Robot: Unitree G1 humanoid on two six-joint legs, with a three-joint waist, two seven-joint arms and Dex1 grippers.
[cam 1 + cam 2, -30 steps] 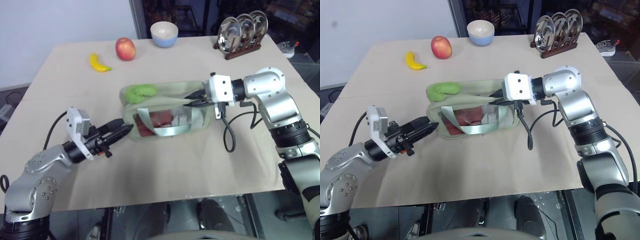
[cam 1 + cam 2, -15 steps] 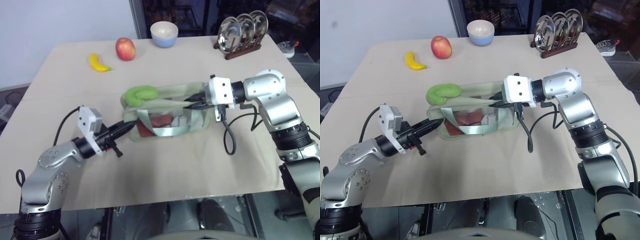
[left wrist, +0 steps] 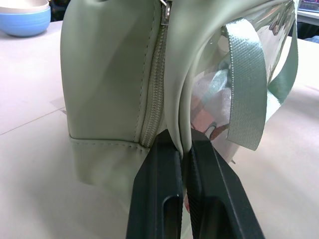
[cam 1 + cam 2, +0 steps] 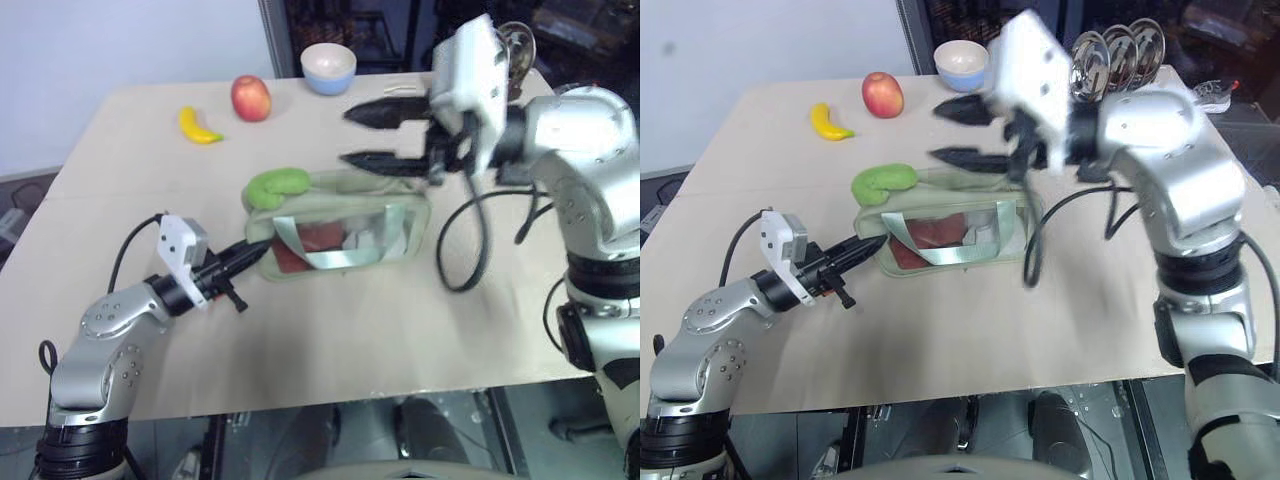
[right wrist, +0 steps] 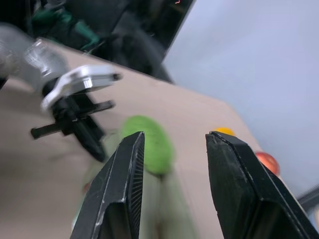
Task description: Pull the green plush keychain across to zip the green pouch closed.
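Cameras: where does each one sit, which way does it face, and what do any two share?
Left eye and right eye views: on the head, looking forward and down at the table; both arms show, left gripper at the green pouch, right gripper open above it.
Left wrist view: along the shut fingers pinching the pouch's end seam.
Right wrist view: between open fingers, facing the green plush keychain and the left gripper.
Shared: the wrist views both show the pouch, and the banana and apple appear in the right wrist and head views.
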